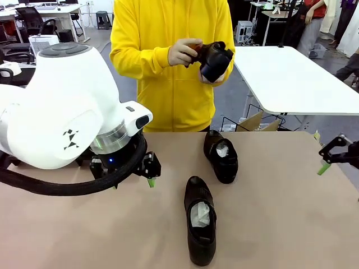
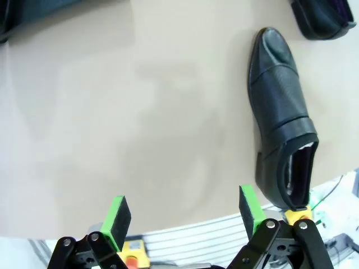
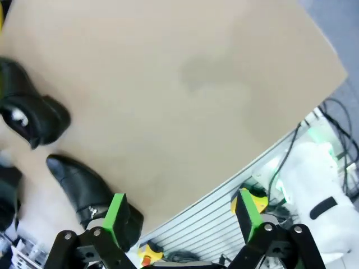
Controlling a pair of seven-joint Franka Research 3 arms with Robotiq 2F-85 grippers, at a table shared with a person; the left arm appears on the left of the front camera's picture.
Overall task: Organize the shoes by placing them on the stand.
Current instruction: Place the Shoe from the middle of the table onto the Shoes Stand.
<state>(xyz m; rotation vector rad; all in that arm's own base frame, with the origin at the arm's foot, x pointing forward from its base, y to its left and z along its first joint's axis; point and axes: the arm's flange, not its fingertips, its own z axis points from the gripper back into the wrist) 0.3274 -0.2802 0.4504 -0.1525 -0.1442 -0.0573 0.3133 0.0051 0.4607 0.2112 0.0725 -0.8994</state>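
Two black shoes stuffed with white paper lie on the brown table: one [image 1: 220, 156] toward the far edge, one [image 1: 201, 219] nearer me. A person in a yellow hoodie holds another black shoe [image 1: 215, 59] in both hands above the far edge. My left gripper [image 1: 137, 178] hangs open well above the table, left of the near shoe. In the left wrist view, that shoe [image 2: 280, 112] lies to the right of the open gripper [image 2: 185, 216]. My right gripper [image 1: 321, 152] is open at the table's right edge. The right wrist view shows both shoes [image 3: 33, 115] [image 3: 84, 193] left of its fingers [image 3: 182, 216]. The stand is mostly hidden behind my left arm.
A white table [image 1: 291, 78] stands behind at the right, with cables and a cardboard box under it. My left arm's bulky white body [image 1: 61, 106] and black hose cover the table's left part. Bare brown tabletop [image 1: 280, 213] lies between the shoes and my right gripper.
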